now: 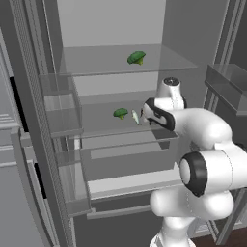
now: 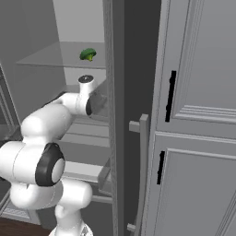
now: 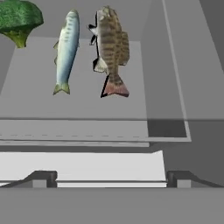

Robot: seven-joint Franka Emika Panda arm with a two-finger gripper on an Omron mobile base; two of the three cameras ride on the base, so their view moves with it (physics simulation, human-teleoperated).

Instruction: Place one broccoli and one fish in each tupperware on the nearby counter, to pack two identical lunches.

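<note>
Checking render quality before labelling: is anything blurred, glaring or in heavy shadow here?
Hand view: sharp, evenly lit; the brown fish casts a small dark shadow, the pale fish almost none.
Left base view: soft, low resolution; the fridge's glass shelf is see-through, without glare.
Right base view: the door edge is dim.

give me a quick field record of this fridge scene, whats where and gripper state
place: open fridge with glass shelves
upper shelf: one broccoli
middle shelf: second broccoli, pale fish beside it, brown fish next to that
gripper: open, holding nothing, short of the fish
arm: reaching in at middle-shelf level
packed so far: nothing visibly picked
</note>
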